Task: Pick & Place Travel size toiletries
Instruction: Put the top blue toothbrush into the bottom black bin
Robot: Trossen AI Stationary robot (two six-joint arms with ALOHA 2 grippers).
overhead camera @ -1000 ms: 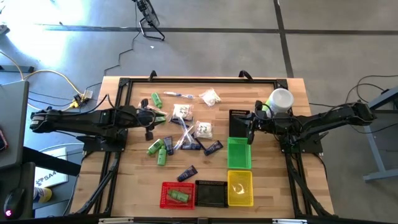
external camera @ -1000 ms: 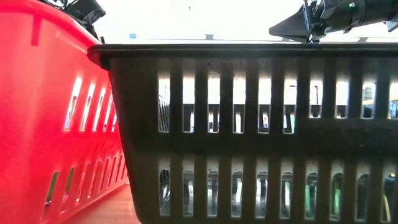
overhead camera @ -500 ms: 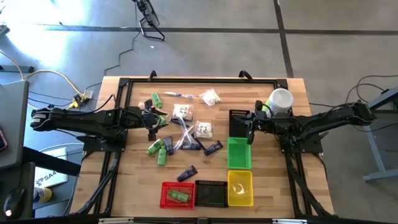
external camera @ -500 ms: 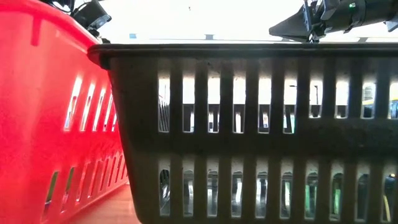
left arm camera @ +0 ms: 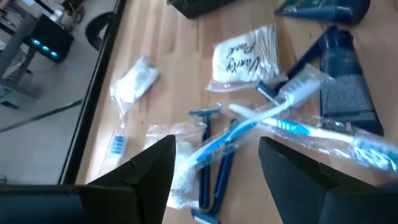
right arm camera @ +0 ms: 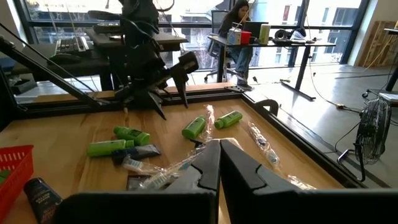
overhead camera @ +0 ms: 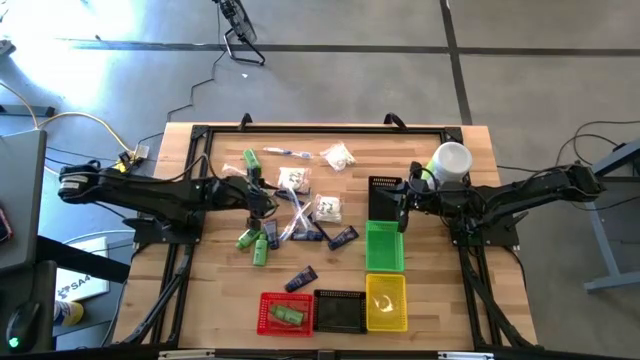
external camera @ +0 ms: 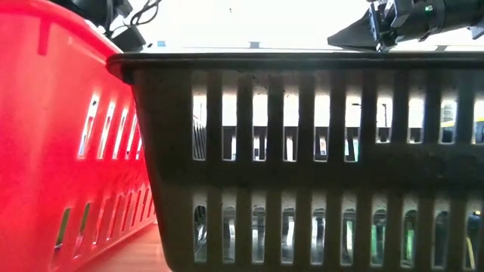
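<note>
The travel size toiletries lie loose on the wooden table's middle: green bottles (overhead camera: 247,238), navy tubes (overhead camera: 343,238), white packets (overhead camera: 328,207), blue razors (left arm camera: 208,158) and a clear-wrapped toothbrush (left arm camera: 292,121). One green bottle (overhead camera: 288,315) lies in the red basket (overhead camera: 268,312). My left gripper (overhead camera: 262,200) hangs open just over the toothbrush and razors, its fingers (left arm camera: 149,171) on either side of them, touching nothing. My right gripper (overhead camera: 403,212) is shut and holds nothing, over the far black basket (overhead camera: 384,190).
Red, black (overhead camera: 340,311) and yellow (overhead camera: 386,300) baskets stand in a row at the near edge, with a green basket (overhead camera: 384,246) behind the yellow one. A white cup (overhead camera: 452,160) stands at the far right. A person sits at a desk in the room beyond.
My left gripper has moved toward the table's right edge and sunk lower, coming over the pile with the toothbrush and razors, and it has rolled a little. The toiletries have stayed where they were.
</note>
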